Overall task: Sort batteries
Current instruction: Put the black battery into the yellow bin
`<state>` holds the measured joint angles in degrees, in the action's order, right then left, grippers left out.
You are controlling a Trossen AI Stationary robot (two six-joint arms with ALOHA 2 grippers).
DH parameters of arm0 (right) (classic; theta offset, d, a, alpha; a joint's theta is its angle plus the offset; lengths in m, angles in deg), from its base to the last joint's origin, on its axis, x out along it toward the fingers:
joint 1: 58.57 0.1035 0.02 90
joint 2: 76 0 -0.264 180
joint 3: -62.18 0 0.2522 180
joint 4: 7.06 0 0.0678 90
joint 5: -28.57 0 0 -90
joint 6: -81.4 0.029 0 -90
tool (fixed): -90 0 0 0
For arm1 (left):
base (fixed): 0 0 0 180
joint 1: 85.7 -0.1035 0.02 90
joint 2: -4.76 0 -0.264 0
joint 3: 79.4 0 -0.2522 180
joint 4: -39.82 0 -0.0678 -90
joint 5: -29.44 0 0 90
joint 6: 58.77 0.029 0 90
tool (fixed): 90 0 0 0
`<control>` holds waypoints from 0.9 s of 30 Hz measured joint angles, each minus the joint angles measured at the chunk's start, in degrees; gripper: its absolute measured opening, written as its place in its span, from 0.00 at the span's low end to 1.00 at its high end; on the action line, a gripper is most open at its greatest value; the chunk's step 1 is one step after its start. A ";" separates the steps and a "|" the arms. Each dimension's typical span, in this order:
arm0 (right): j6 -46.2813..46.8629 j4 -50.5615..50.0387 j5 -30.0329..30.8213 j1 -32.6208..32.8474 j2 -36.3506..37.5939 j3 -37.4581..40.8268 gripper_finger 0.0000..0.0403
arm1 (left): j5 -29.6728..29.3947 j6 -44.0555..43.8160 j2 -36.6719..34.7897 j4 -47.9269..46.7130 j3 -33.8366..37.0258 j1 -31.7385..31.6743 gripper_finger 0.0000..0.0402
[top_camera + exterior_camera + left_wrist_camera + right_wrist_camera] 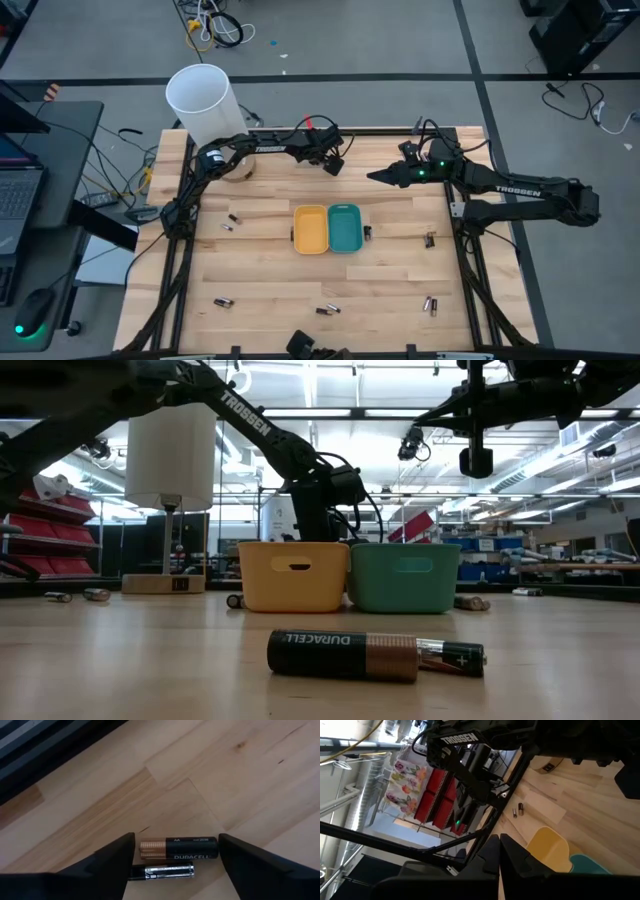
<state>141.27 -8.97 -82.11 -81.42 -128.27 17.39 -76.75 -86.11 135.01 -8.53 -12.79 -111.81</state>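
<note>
Straddling the larger battery (178, 848) at lower centre of the left wrist frame, the left pincer (175, 865) was held part open, empty, fingers at the ends of the cell's long axis; a slimmer battery (162, 871) lay alongside on the table (240, 775). The right pincer (499, 851) was shut, empty.

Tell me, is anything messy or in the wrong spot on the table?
Yes. The batteries lie scattered in small pairs all over the wooden table, none visibly in the yellow tray or the teal tray. Nothing looks broken or spilled.
</note>
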 joint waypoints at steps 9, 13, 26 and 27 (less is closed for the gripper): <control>-0.01 0.00 0.00 0.00 0.00 0.00 0.00 | -0.09 -0.01 -0.01 -0.43 0.00 0.00 0.69; -0.01 0.00 0.00 0.00 0.00 0.00 0.00 | -0.14 -0.02 -0.10 -1.40 -0.09 -0.02 0.66; -1.59 -0.09 -0.02 -0.04 -0.09 0.00 0.00 | -0.84 1.64 -0.44 -9.56 -8.49 2.24 0.64; -1.77 -0.09 -0.02 -0.04 -0.09 0.00 0.00 | -0.83 1.66 -0.45 -11.10 -9.75 2.58 0.64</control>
<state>139.51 -9.05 -82.14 -81.47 -128.36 17.39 -77.58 -84.44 134.56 -19.64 -22.55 -109.23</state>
